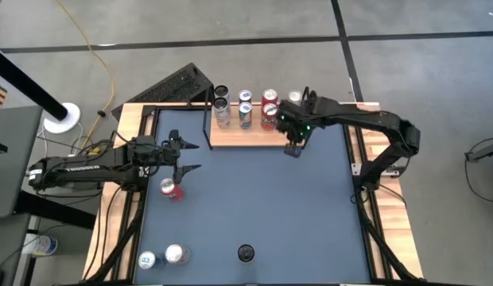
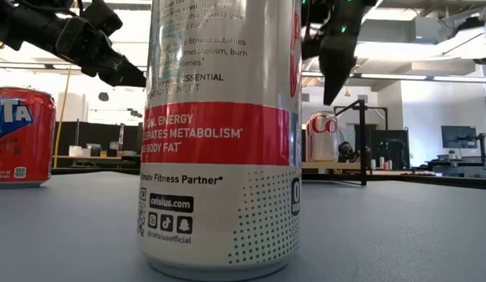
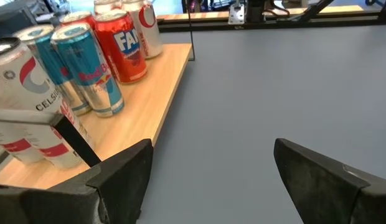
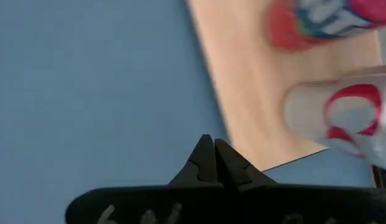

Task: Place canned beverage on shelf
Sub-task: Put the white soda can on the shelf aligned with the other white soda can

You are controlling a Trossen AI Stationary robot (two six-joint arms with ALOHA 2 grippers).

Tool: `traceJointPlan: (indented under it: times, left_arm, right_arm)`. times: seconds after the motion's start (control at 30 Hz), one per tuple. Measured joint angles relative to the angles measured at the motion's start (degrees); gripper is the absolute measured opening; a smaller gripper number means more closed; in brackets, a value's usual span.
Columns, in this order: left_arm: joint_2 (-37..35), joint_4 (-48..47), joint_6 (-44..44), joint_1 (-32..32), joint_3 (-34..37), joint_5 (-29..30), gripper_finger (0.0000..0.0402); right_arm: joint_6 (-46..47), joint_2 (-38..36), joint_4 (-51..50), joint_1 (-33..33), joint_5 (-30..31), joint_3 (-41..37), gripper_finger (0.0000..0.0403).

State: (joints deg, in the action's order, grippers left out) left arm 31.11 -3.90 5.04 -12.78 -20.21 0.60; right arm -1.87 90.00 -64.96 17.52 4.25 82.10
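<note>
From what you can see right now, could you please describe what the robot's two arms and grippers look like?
Both arms are dark, nearly black, built of slim jointed segments. The left arm carries small pale lettering along its side and ends in the left gripper, which has two tapering, pointed black fingers. The right arm shows green indicator lights near the right gripper, whose fingers are matte black wedges.

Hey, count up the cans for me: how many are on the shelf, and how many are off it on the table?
Cans on shelf, standing on the shelf: 8
Cans on table, standing on the table: 4
Total: 12
</note>
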Motion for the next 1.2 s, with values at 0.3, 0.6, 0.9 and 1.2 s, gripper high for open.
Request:
traceJointPlan:
  times: [0.3,0.6,0.9,1.2]
  left_arm:
    - [0.0,-4.3,-4.7,0.4,-3.3,-3.2,0.0322]
    - [0.4,-15.6,-8.1,10.8,-14.3,2.4,0.0322]
    - [6.3,-20.3,-16.3,25.1,-19.2,17.3,0.0322]
    - [19.9,-32.6,-34.9,37.6,-33.6,26.2,0.0322]
  right_arm:
    - [3.4,-3.6,0.2,-18.3,1.2,0.0,0.0000]
    - [3.3,-12.0,17.6,-35.6,18.8,-10.7,0.0000]
    - [-2.1,-24.1,51.2,-43.6,19.9,-37.4,0.0000]
    - [-6.4,-27.4,80.6,-46.5,19.9,-56.6,0.0000]
